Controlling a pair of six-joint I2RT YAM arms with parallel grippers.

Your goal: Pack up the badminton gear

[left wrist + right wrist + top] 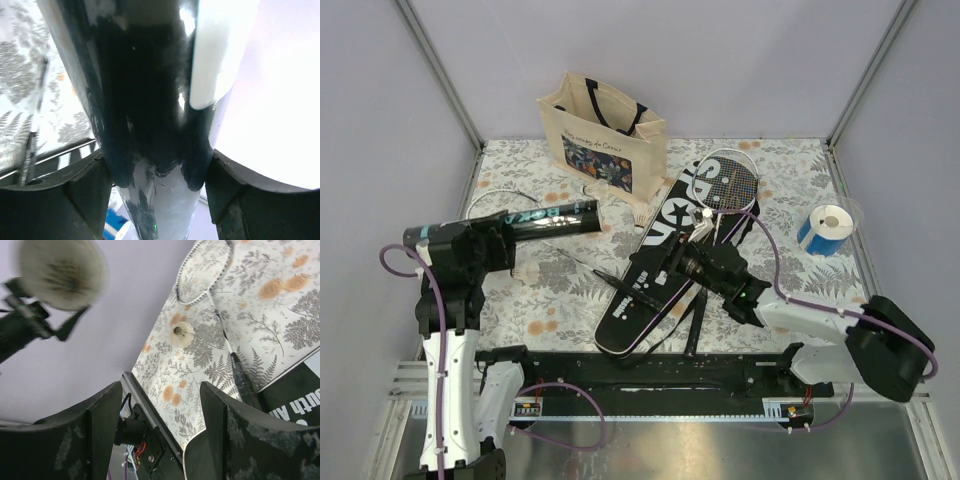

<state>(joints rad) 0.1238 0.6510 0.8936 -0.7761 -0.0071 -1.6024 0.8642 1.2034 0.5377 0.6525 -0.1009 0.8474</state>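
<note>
Two tools in play, and they are doing very different jobs. Over by the left edge of the worktop (550,300), the left tool (508,238) is pinching the long black tube (535,219), fingers pressed against its sides in the left wrist view. The tube lies roughly level and points across toward the middle. The right tool (674,261) hovers over the big black cover (660,262) lettered "SPORT". Its fingers (102,425) are spread wide with nothing between them, patterned worktop and its dark near edge showing through the gap. The cover runs on a slant from near the middle of the near edge up toward the far right. One racket (731,180) rests with its head on the cover's far end. Out of the right wrist camera comes the other racket (204,271), flat on the worktop, head away and black handle reaching back over the cover's edge. A white shuttlecock (181,334) sits on the worktop close to that racket's shaft. Up at the far edge stands the beige tote bag (605,135), upright and open. The blue-and-white roll (827,230) sits well apart near the right edge.
</note>
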